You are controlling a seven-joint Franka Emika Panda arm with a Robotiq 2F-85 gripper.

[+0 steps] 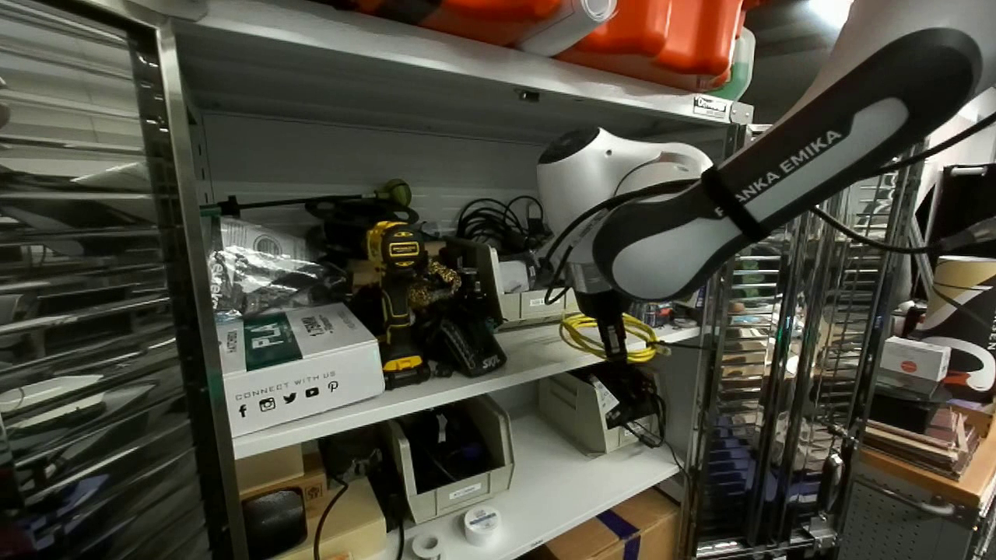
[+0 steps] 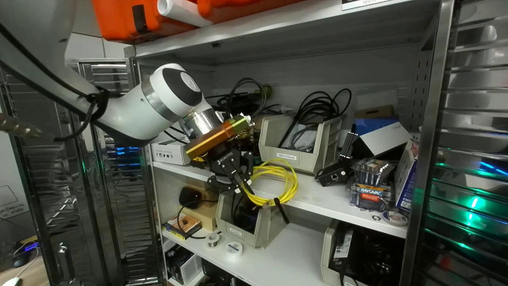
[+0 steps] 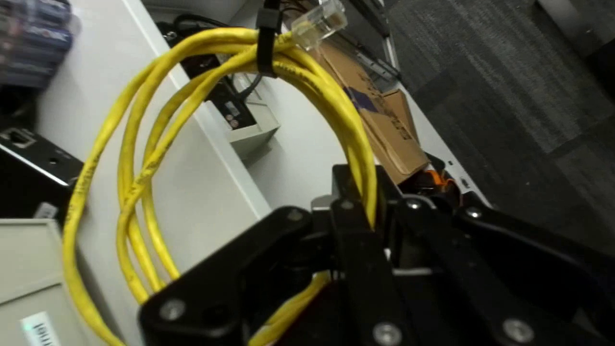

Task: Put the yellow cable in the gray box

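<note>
1. The yellow cable, loosely coiled, is held at the front edge of the white middle shelf; whether that surface is touched cannot be told.
2. The coil is pinched at one side between the fingers of the gripper — elsewhere the loop is bound by a black strap, beside a clear plug.
3. Farther back on the same shelf, the gray box is occupied by black cables, looped above its rim.
4. The shelf is shared with battery packs, a black-and-yellow drill and a printed white carton.
5. Below, two rolls are set out on the lower shelf, near open gray bins.
6. The shelves are flanked by slatted metal doors; overhead, orange cases are borne by the top board, and dark floor is shown in the wrist view.
</note>
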